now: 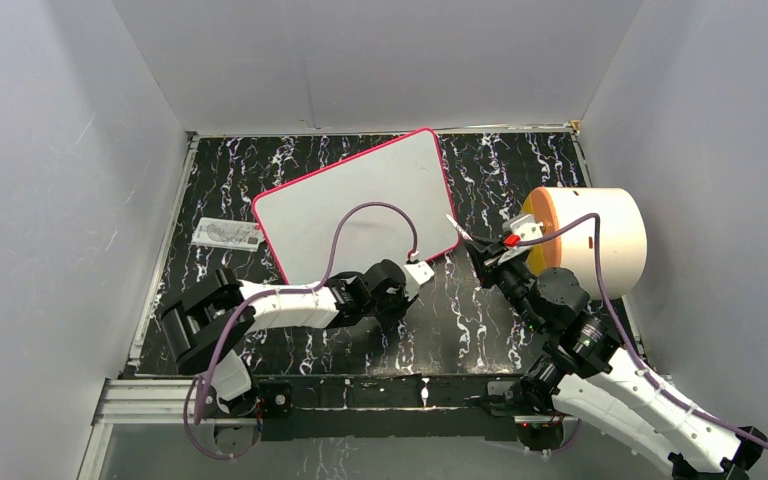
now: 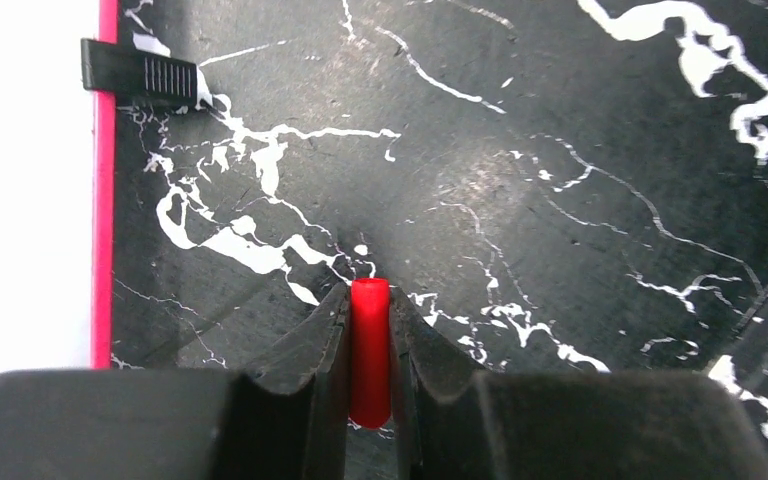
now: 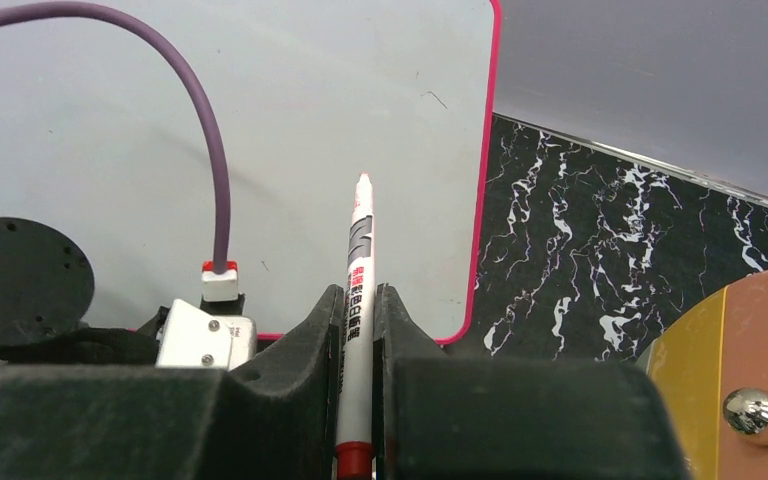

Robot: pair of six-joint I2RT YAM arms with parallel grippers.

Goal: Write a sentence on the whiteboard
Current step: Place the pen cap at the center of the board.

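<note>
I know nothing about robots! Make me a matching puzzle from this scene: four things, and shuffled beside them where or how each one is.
Things:
1. whiteboard
2. marker
3. red cap
4. printed card

Places or states:
A. pinched in the left gripper
B. lying left of the whiteboard in the top view
C. pinched in the right gripper
D. blank, nothing written yet

Pairs: 1-D, 2-C, 3-A, 4-B.

Bright even overhead light, soft shadows, blurred near wrist-view foregrounds
</note>
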